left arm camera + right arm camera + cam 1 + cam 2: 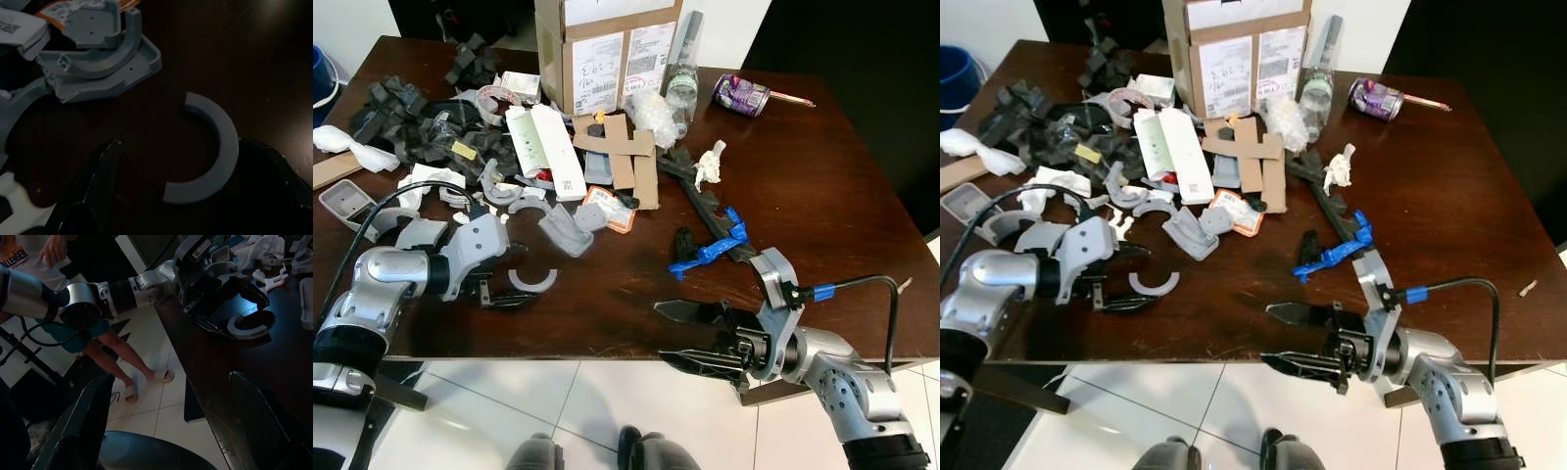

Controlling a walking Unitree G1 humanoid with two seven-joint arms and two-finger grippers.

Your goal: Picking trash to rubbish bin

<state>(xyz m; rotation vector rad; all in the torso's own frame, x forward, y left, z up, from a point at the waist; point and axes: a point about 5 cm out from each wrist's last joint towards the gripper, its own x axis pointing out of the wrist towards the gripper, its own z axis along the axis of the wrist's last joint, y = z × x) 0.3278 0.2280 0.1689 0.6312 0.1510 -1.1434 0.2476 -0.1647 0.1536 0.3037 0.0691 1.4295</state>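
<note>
Head view: left claw (504,284) spread wide, low on the desk (842,186), straddling the grey half-ring (531,281) near the front edge. Right claw (690,338) also parted, empty, hanging off the front edge.

Left wrist: half-ring (212,149) flat between both fingers (93,191). Looks light, rigid, smooth plastic; best pinched across the thin band mid-arc.

Right wrist: a person's sandalled feet (146,382) on the floor.

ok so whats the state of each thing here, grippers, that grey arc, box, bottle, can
left gripper: open, fingers either side of the grey arc
grey arc: flat on the table, not lifted
right gripper: open, empty, at the table's near edge
cardboard box: upright
clear bottle: lying down
purple can: on its side
</note>
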